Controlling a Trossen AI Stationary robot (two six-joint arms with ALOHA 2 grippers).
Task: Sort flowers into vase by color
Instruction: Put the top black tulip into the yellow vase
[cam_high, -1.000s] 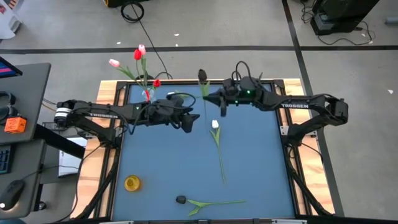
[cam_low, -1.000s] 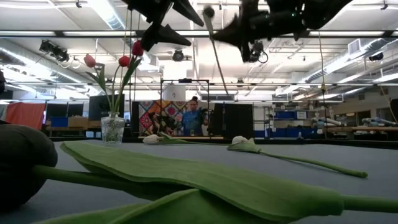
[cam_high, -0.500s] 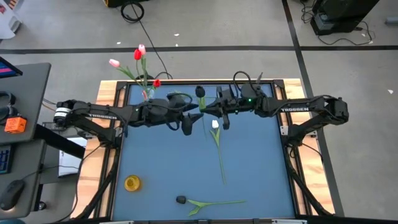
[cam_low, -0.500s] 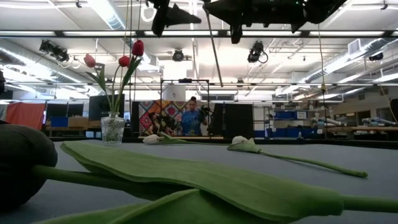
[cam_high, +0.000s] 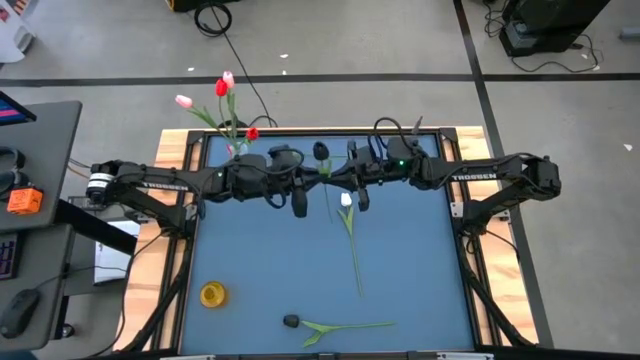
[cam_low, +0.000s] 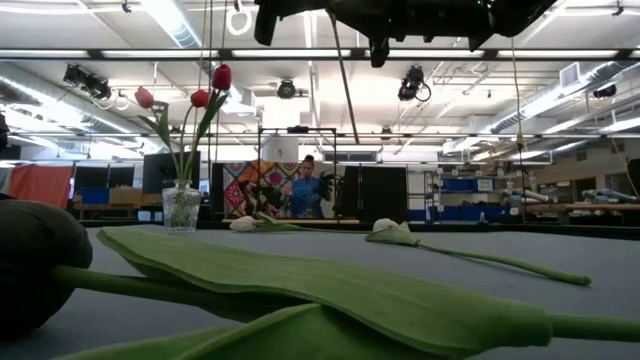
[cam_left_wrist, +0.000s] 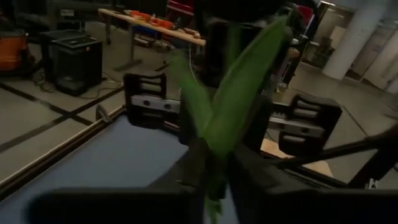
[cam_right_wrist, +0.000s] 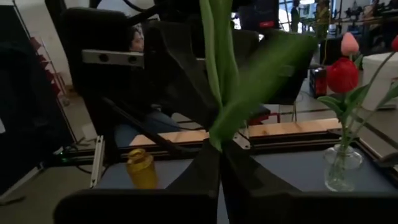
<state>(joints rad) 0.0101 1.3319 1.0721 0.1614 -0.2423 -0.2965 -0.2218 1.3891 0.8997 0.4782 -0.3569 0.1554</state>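
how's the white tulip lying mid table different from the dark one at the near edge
The white tulip has a pale bud, the dark-headed tulip a blackish one. The white tulip's stem runs lengthwise toward the near edge; the dark-headed tulip's runs crosswise along it. Both lie flat on the blue table, ungripped.

— Two dark arms, matte black links, white TROSSEN lettering along each forearm.

— Black cables looping up just behind the right gripper (cam_high: 340, 180), tiny green light glowing on that wrist housing.

— Same looped black cable just behind the left gripper (cam_high: 312, 180). Pale ring band far back at the shoulder end.

— Blocky black wrist housings; grey strips with small dark screw holes on the facing gripper body.

— Fingers (cam_right_wrist: 205, 168) black, tapering, smooth.
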